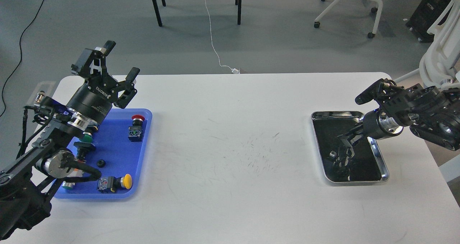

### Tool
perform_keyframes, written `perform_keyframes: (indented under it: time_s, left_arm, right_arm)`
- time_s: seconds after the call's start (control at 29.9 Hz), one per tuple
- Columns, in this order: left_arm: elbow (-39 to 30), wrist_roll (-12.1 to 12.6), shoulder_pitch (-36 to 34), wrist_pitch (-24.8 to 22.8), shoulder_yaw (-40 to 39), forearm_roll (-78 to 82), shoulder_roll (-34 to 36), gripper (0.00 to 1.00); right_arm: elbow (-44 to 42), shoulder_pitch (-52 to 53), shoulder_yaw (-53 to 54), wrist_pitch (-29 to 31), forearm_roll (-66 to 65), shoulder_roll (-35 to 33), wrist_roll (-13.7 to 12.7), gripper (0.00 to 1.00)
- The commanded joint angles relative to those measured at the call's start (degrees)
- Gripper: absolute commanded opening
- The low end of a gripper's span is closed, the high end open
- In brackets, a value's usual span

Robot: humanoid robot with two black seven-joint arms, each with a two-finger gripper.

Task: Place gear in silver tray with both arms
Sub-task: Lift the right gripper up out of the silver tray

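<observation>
The silver tray (381, 157) lies on the right of the white table. My right gripper (344, 147) reaches down into it from the right, its fingers low over the dark bottom. They blend with their reflection, so I cannot tell whether they are open or shut. A small grey piece (333, 153) shows just left of the fingertips. A small black gear-like part (101, 162) lies in the blue tray (143, 143) on the left. My left gripper (121, 60) is open and empty, raised above that tray's far left corner.
The blue tray also holds a red push button (137, 123), a yellow one (118, 182) and green ones partly hidden by my left arm. Scuff marks cover the table's middle (251, 154). Chairs and cables stand on the floor beyond.
</observation>
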Motion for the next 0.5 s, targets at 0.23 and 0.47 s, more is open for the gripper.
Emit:
perform_keyframes:
  time_s: [0.23, 0.47]
  left_arm:
    - [0.0, 0.0, 0.0, 0.0, 0.0, 0.1, 0.5, 0.99]
    - [-1.6, 0.0, 0.0, 0.2, 0.6, 0.8, 2.3, 0.99]
  right_arm:
    - [10.5, -1.0, 23.6, 0.5, 12.0, -12.1, 0.0, 0.96]
    - [15.4, -13.8, 39.5, -0.2, 46.2, -15.5, 0.0, 0.96]
